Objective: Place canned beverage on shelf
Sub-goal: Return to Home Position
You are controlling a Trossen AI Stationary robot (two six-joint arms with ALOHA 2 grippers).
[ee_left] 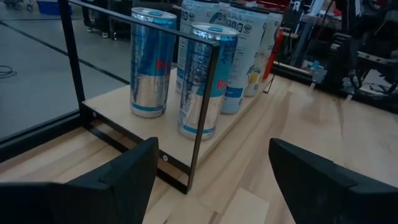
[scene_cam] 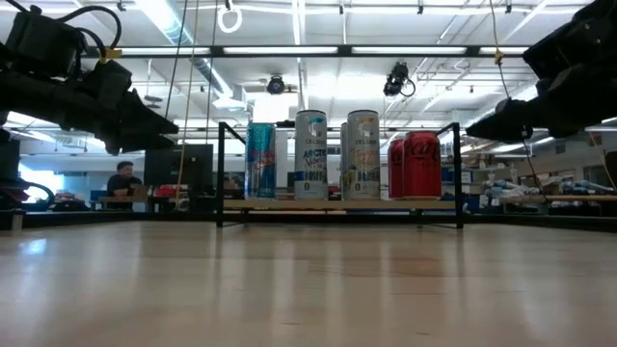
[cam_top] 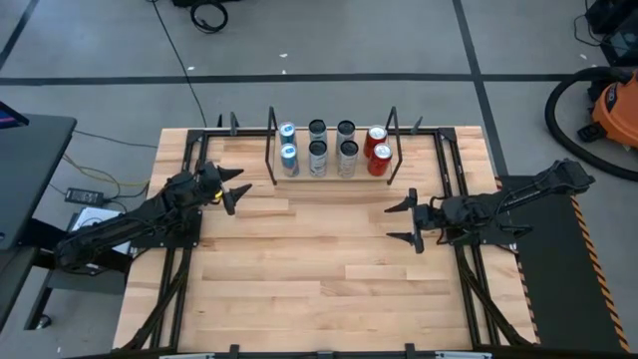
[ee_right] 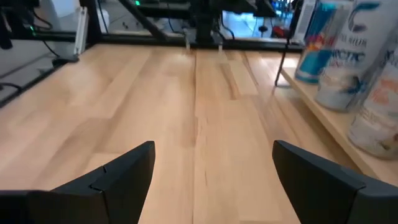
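canned beverages are in neither arm's grasp; all eight stand on the shelf toward the far side of the table. nearest, the light butcher-block wooden table (cam_top: 319, 279) spreads out in front of both arms. at mid-depth the dark left arm (cam_top: 150, 221) reaches in from the table's left edge. the left jaws are spread wide and hold nothing; they point at the shelf's left end, near it but not touching. the dark right arm (cam_top: 498, 209) comes in from the right edge. the right jaws are also spread wide and empty, pointing leftward across the table in front of the shelf's right end and apart from it.

farther back is the light wood plank shelf (cam_top: 334, 178), with thin black rod uprights (cam_top: 271, 150) at both ends. on its front row, left to right, stand a slim blue-and-silver can (scene_cam: 260, 159), a white can with blue print (scene_cam: 310, 154), a white can with yellow print (scene_cam: 363, 154) and a red can (scene_cam: 421, 164). all are upright and close side by side. directly behind each stands a matching can in the back row (cam_top: 317, 129), so the eight make four pairs. beyond the table, in the low view, a person (scene_cam: 122, 179) sits far off in the room.
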